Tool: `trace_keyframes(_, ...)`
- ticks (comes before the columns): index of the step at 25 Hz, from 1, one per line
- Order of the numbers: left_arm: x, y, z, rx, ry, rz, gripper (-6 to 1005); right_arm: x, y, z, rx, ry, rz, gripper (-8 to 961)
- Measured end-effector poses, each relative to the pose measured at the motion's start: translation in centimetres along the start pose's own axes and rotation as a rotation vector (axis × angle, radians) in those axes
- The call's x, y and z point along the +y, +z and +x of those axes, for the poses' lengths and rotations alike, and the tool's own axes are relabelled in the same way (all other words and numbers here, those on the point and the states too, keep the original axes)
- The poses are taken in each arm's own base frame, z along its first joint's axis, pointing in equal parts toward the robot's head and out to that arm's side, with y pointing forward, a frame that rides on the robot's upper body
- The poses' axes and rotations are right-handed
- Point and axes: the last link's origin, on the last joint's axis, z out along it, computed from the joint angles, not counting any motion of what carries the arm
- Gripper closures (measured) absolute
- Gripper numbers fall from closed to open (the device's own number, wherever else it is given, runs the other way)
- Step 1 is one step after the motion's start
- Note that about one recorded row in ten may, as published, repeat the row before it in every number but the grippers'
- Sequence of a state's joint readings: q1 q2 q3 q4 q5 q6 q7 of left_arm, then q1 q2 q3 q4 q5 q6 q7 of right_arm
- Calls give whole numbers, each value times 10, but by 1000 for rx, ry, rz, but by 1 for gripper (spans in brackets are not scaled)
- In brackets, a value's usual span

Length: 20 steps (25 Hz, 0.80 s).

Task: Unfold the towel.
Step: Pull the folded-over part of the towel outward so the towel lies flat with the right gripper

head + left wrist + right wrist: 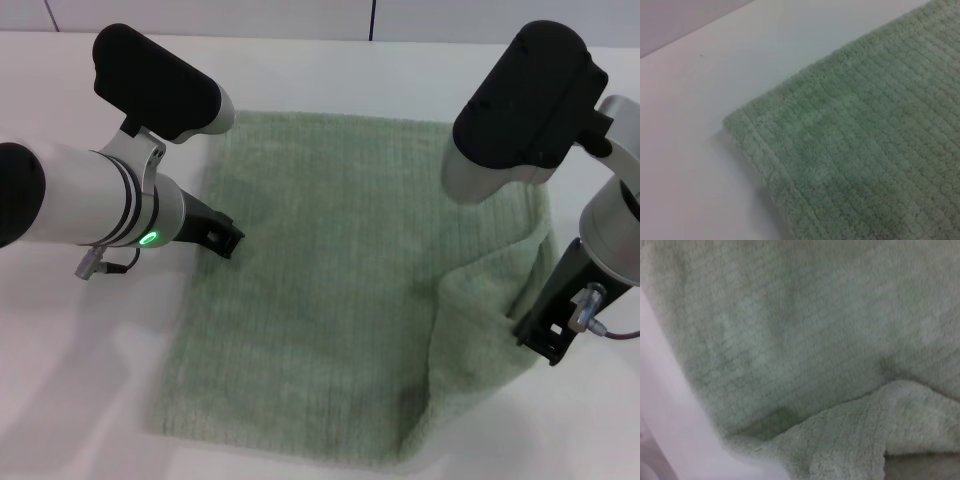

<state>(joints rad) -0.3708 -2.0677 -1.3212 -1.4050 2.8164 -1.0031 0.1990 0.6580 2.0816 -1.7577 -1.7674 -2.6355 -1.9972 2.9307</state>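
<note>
The pale sage-green towel [330, 270] lies mostly flat on the white table [80, 380]. Its right side is raised in a folded flap [490, 300] that leans against my right gripper [535, 335], which is shut on the towel's right edge. My left gripper [228, 240] is low at the towel's left edge. The left wrist view shows a flat corner of the towel [865, 150] on the table. The right wrist view shows the towel's flat surface [790, 330] with the lifted flap [880, 440] close up.
White tabletop surrounds the towel on the left, the front and the right [600, 420]. The table's far edge [300, 38] runs along the back. Both arm housings hang over the towel's far corners.
</note>
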Motion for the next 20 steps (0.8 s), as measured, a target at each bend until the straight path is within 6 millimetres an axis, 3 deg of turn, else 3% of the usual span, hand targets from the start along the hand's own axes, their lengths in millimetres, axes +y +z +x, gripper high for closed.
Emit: trace_keyframes(20, 0, 0, 3, 1, 12, 1, 1000, 1, 20, 23, 67, 58, -49, 946)
